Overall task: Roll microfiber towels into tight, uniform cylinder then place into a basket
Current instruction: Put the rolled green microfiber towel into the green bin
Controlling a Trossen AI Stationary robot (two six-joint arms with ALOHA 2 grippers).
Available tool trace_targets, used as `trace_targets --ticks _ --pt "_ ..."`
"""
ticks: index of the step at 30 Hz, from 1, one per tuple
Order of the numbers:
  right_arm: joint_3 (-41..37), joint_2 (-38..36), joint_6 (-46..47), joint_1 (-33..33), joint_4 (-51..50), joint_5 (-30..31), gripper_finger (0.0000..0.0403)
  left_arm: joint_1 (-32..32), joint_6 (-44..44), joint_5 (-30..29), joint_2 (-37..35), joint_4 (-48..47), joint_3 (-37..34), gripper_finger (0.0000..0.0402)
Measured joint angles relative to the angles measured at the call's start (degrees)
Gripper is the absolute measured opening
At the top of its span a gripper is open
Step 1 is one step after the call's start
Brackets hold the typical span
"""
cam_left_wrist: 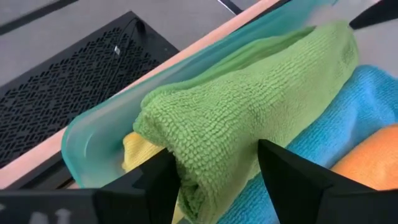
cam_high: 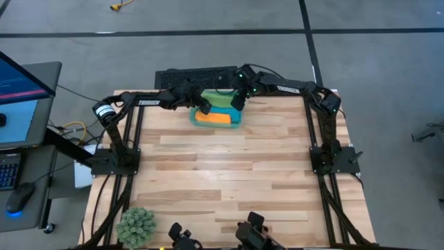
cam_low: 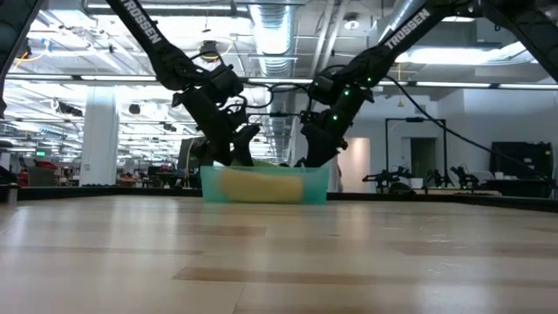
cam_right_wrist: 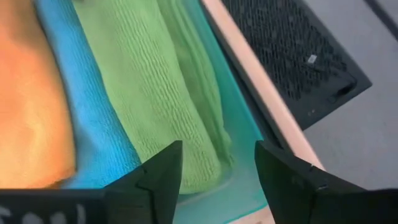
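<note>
With both grippers, left (cam_left_wrist: 211, 180) and right (cam_right_wrist: 217, 177), open over the basket (cam_high: 239, 122) at the table's far edge, green (cam_left_wrist: 249, 106), blue (cam_right_wrist: 93, 118), orange (cam_right_wrist: 31, 106) and yellow (cam_left_wrist: 137, 149) towels lie rolled inside; little seems left.

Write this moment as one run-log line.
rolled green microfiber towel: in translucent teal plastic basket | left pincer: open | right pincer: open
</note>
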Motion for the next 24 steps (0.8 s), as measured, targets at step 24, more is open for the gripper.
trace_targets --ticks 24 --pt "0.0 6.0 -0.6 3.9 13.0 -1.7 0.007 -0.1 1.3 -0.9 0.0 -3.7 1.2 0.0198"
